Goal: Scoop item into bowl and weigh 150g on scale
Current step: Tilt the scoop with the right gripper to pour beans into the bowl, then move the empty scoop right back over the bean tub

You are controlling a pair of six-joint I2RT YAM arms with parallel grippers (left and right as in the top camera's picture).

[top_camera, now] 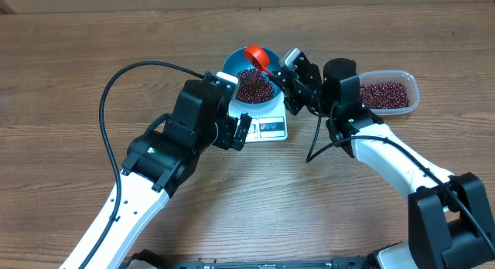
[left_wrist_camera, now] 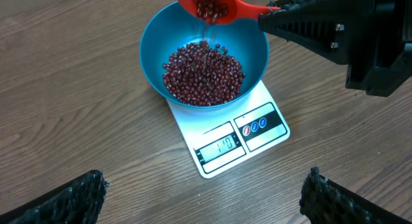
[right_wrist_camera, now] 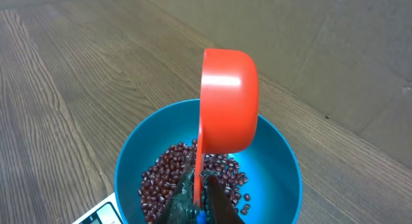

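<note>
Left pincer (left_wrist_camera: 203, 198) spread wide, right pincer (right_wrist_camera: 199, 208) clamped tight, both arms reaching inward toward each other

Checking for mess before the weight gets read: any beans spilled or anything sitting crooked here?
Nothing stands out. The beans lie inside the blue bowl, which sits on the scale. The right gripper tips the red scoop over the bowl, and no beans show on the table.

Over bowl (left_wrist_camera: 154, 50), scoop (left_wrist_camera: 212, 5) blocks descent — open tabletop (top_camera: 62, 52) far left.
</note>
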